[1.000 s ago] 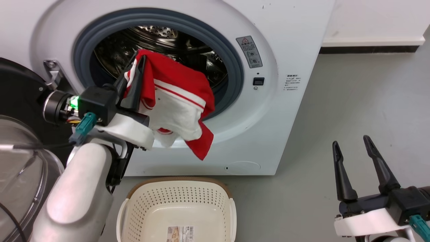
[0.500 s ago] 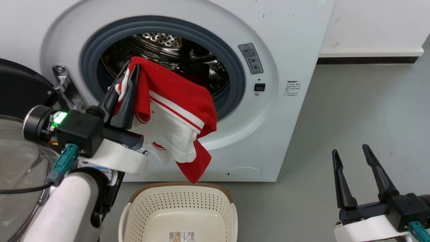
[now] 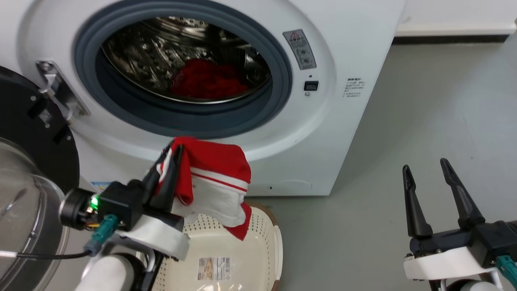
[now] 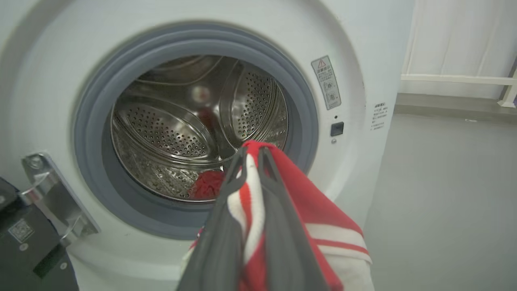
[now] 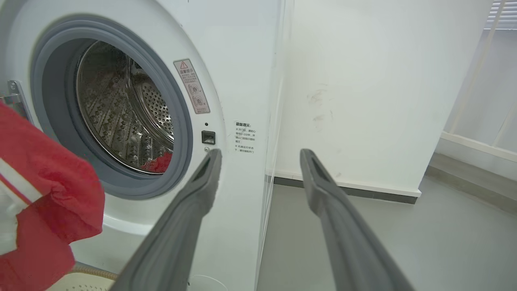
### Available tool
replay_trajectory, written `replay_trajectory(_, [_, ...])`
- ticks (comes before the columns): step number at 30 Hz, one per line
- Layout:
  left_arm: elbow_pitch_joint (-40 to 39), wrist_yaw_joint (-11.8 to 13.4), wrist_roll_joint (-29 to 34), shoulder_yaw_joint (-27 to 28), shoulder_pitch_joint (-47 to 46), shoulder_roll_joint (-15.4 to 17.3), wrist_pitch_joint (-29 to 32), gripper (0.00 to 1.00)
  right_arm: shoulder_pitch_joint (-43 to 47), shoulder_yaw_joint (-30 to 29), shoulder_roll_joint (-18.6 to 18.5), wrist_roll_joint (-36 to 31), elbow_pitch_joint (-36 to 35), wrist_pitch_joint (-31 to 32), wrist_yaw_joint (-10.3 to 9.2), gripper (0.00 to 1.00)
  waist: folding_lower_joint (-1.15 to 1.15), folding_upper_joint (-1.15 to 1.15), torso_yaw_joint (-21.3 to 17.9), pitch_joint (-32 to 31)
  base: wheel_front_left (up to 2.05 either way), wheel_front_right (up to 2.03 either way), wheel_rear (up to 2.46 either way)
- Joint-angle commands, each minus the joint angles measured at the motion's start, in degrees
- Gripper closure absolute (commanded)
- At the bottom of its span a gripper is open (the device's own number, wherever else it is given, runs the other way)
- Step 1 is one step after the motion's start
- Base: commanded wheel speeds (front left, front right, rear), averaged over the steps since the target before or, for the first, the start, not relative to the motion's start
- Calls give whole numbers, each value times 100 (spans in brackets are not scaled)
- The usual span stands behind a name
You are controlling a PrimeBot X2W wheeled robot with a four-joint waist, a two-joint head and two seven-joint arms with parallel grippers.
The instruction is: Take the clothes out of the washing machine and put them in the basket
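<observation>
Pinching red garment [image 3: 216, 163] between left fingers [image 4: 278, 234]

Head view: above and behind the left pincer [image 3: 174, 149], tilted down at the washing machine [image 3: 355, 133].
Left wrist view: along that pincer, near the port [image 4: 87, 121].
Right wrist view: along the right pincer [image 5: 261, 152], farther off.
Shared: the port.

Washing machine [image 3: 363, 48] is showing white, its seal ring [image 3: 280, 81] grey, its drum [image 3: 137, 52] gleaming steel with dotted perforations; a plain red garment [image 3: 206, 79] is glowing inside. The striped garment [image 3: 214, 173], between the dark fingers of the left gripper [image 3: 174, 147], is reading bright red with a white panel and thin red-white bands. Basket [image 3: 262, 246] is showing cream, hole-patterned and brown-rimmed, against pale grey floor [image 3: 404, 101].
</observation>
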Motion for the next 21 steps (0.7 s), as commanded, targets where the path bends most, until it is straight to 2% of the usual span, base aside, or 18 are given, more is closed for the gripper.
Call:
replay_trajectory(1, [62,-24,-15,-27,67,-21,-47,100,-108,-12,16,-23,-25,-11,-4,0,0,0,-26,189,0,0,0])
replay_trajectory(6, [524,-93,-111,-155,166,-152,-206,100,-334,-44,15,-40,-96,-10,-4,0,0,0,-82,687,0,0,0])
replay_trajectory(10, [1101,-246,-207,-235,54,-245,-345,100,-577,-62,16,-36,-160,-10,-4,0,0,0,-143,1160,0,0,0])
replay_trajectory(21, [3443,-756,-287,-500,-738,-631,-801,100,-1192,-186,15,12,-298,-10,-4,0,0,0,-307,2307,0,0,0])
